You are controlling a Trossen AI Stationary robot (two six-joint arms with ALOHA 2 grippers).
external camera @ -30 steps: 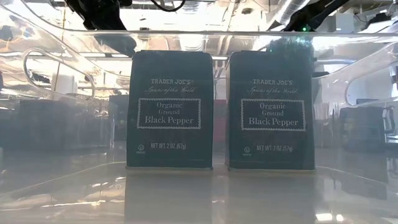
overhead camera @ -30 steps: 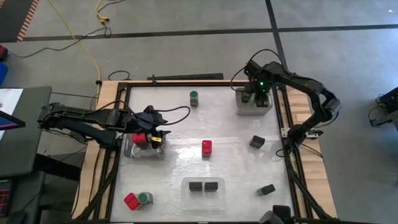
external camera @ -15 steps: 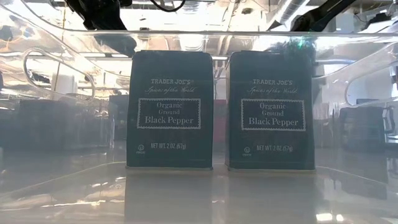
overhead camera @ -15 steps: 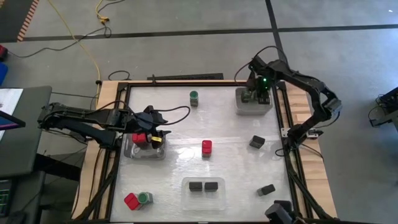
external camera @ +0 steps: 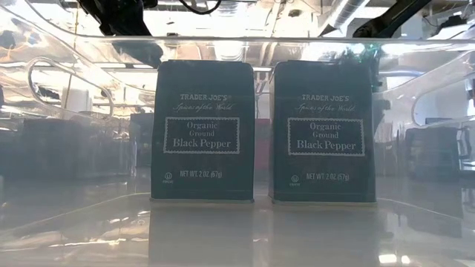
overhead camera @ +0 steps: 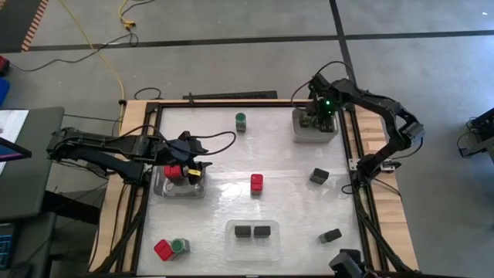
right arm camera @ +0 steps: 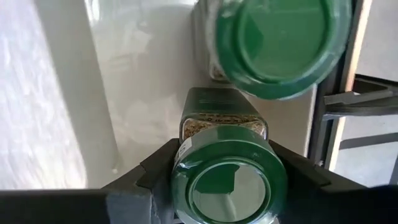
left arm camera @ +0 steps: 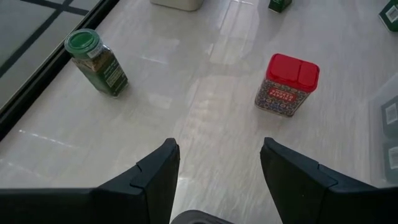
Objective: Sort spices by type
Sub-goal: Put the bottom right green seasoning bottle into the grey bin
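Right gripper [right arm camera: 227,186] clamps a green-lidded jar [right arm camera: 227,177] over the upper-right tray [overhead camera: 297,133]; left gripper [left arm camera: 217,171], fingers apart, hangs over the left tray [overhead camera: 164,191].

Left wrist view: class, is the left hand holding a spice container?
No. The left hand is open and empty, with the red-lidded spice and green-lidded jar standing beyond its fingers.

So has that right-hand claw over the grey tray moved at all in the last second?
Yes, a little: in the high view the right gripper has sunk lower over the grey tray, carrying a green-lidded jar.
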